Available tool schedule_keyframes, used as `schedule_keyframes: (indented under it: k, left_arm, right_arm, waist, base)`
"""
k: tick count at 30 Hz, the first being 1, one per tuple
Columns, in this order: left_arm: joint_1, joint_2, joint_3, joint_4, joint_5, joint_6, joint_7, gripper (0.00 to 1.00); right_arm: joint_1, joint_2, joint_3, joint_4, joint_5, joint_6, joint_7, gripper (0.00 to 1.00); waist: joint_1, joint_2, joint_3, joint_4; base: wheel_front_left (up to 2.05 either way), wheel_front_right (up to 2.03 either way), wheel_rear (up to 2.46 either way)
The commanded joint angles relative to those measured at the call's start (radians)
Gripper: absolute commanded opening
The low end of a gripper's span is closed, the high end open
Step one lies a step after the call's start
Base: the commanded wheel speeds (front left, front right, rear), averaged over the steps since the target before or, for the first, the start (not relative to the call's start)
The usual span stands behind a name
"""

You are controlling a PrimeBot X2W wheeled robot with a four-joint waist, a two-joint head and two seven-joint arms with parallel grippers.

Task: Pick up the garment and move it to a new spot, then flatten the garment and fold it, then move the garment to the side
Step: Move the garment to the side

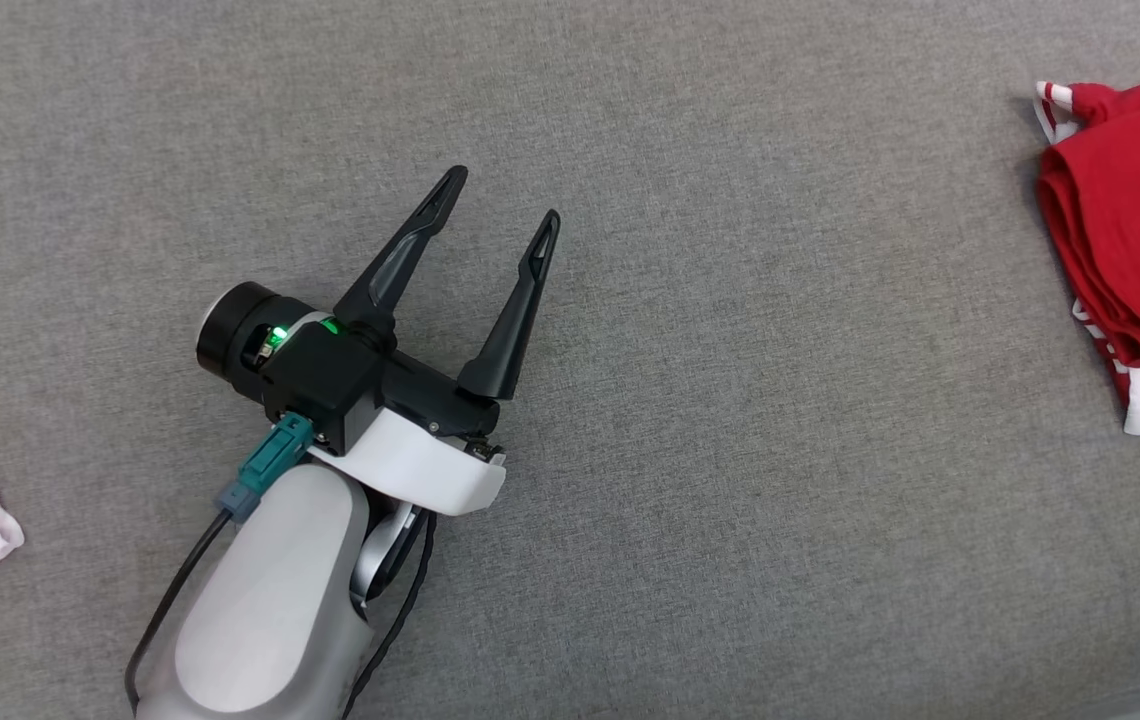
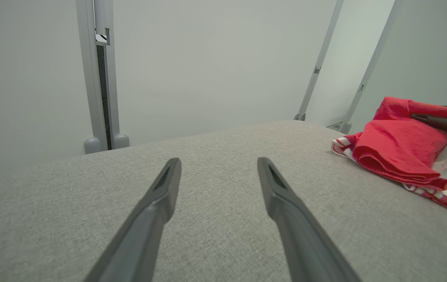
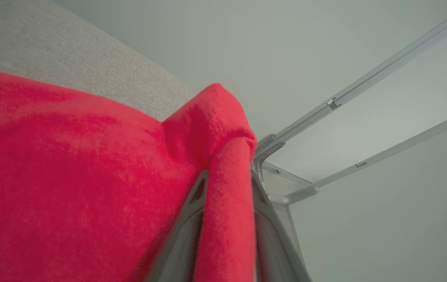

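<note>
Head view: left claw [image 1: 502, 197] released at centre-left above the grey fabric surface [image 1: 730, 450]; the folded red-and-white cloth garment [image 1: 1120, 230] lies far right, well apart. Left wrist view: garment [image 2: 400, 149] at right. Right wrist view: right claw [image 3: 227, 174] grasping its fold.

Left forearm [image 1: 270, 600] is seen rising from the lower left of the head view, pale, with a black wrist [image 1: 330, 375] on which a green light is lit. Left gripper [image 1: 502, 200] is pointed up and slightly right, held low over the surface, its two fingers [image 2: 160, 196] spread wide.

Right gripper [image 3: 229, 176] is seen from its own wrist, with its fingers [image 3: 192, 211] set close together and pressed against both sides of a raised fold of the garment [image 3: 70, 176].
</note>
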State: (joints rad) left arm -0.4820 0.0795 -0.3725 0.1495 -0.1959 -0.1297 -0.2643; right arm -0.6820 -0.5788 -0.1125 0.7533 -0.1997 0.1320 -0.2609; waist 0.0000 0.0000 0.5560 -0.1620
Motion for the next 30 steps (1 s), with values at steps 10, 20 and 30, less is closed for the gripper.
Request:
schedule_keyframes:
  k: [10,20,30]
  left_arm:
    - [0.043,-0.013,0.033,0.016,-0.036,-0.001,0.000,1.00]
    - [0.156,-0.025,0.111,0.007,-0.071,0.010,0.000,1.00]
    - [0.271,-0.027,0.160,0.000,-0.050,0.021,0.000,1.00]
  right_arm:
    - [0.050,0.100,-0.038,-0.101,0.059,-0.002,-0.006,1.00]
    - [0.186,0.229,0.082,-0.292,0.150,-0.002,-0.006,1.00]
    - [0.353,0.396,0.050,-0.410,0.193,-0.002,-0.006,1.00]
  waist:
    - [0.0000,0.0000,-0.149,0.046]
    - [0.0000,0.0000,-0.311,0.141]
    - [0.0000,0.0000,-0.403,0.221]
  base:
    - [0.00,0.00,0.00]
    - [0.00,0.00,0.00]
    - [0.00,0.00,0.00]
